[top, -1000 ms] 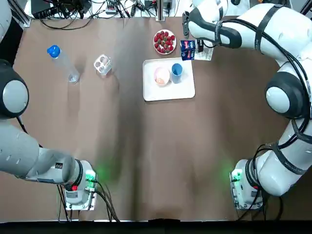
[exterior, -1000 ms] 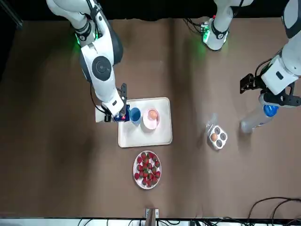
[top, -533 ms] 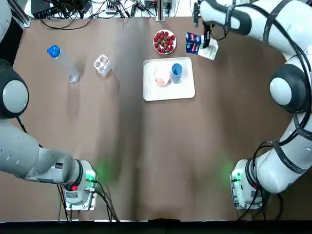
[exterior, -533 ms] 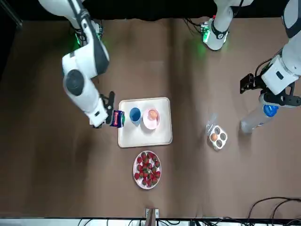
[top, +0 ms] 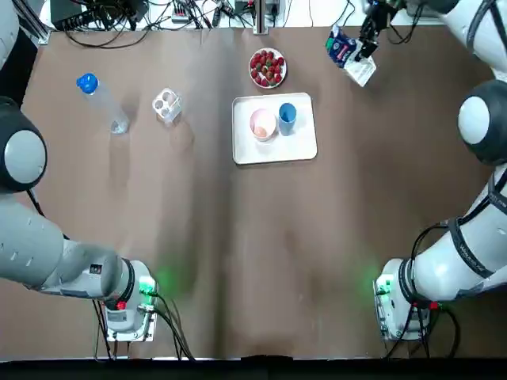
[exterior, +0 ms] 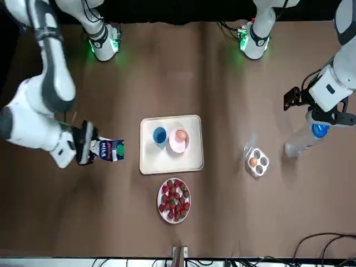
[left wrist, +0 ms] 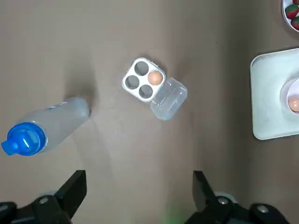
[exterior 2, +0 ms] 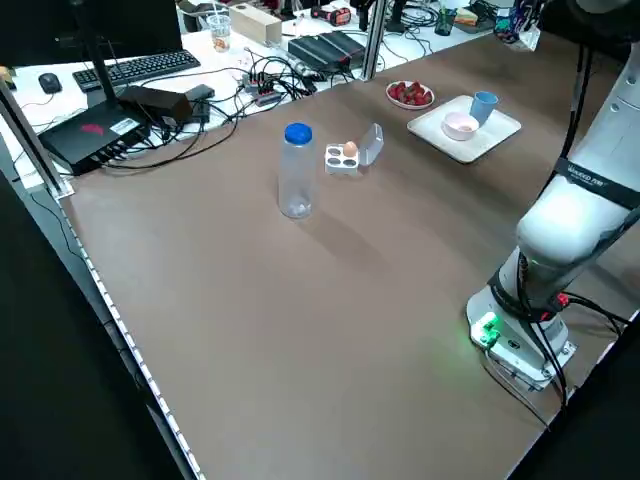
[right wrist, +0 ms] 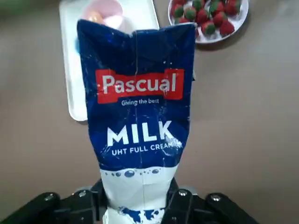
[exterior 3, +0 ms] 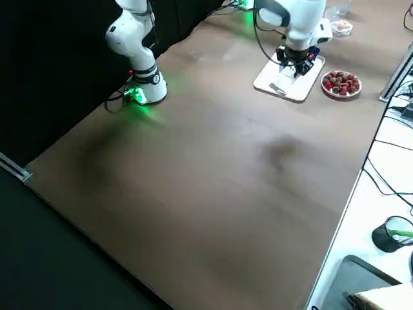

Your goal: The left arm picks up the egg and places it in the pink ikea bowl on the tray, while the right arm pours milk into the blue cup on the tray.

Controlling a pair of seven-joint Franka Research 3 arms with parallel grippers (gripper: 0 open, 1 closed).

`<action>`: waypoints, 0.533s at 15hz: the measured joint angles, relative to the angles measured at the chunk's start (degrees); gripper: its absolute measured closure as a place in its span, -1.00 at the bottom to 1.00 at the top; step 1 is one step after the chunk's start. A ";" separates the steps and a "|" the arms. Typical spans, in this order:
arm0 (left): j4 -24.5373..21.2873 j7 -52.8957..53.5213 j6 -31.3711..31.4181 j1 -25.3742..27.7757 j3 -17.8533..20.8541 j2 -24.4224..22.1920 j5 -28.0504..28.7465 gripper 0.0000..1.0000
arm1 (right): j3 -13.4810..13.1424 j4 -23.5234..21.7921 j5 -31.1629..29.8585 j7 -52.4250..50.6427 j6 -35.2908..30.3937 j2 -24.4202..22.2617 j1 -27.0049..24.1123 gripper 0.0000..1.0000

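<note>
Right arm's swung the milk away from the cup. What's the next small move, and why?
Probably lower the milk carton onto the table and release. The right gripper has carried it clear of the tray and blue cup, so pouring looks finished; the egg already sits in the pink bowl, left gripper idle.

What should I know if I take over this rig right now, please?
Left hand: open, empty, above the egg carton and water bottle.
Right hand: shut on the milk carton, held clear of the tray, off its far right side.
Done: the egg lies in the pink bowl on the tray, beside the blue cup.
Unclear: whether the blue cup holds milk; its inside does not show.
Left: check the blue cup, pour if needed, then set the milk carton down.
</note>
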 joint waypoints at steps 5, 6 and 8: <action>0.00 0.00 0.00 -0.03 -0.06 0.00 0.00 -1.00 | -0.08 -1.67 11.86 -13.18 -4.81 0.50 -9.78 0.06; 0.00 0.00 0.00 -0.02 -0.03 0.00 0.00 -1.00 | -0.07 -2.29 13.52 -15.28 -5.15 0.90 -11.27 0.07; -0.01 0.00 0.00 0.00 0.05 0.01 0.00 -1.00 | -0.06 -3.42 17.69 -19.84 -6.71 2.42 -14.19 0.09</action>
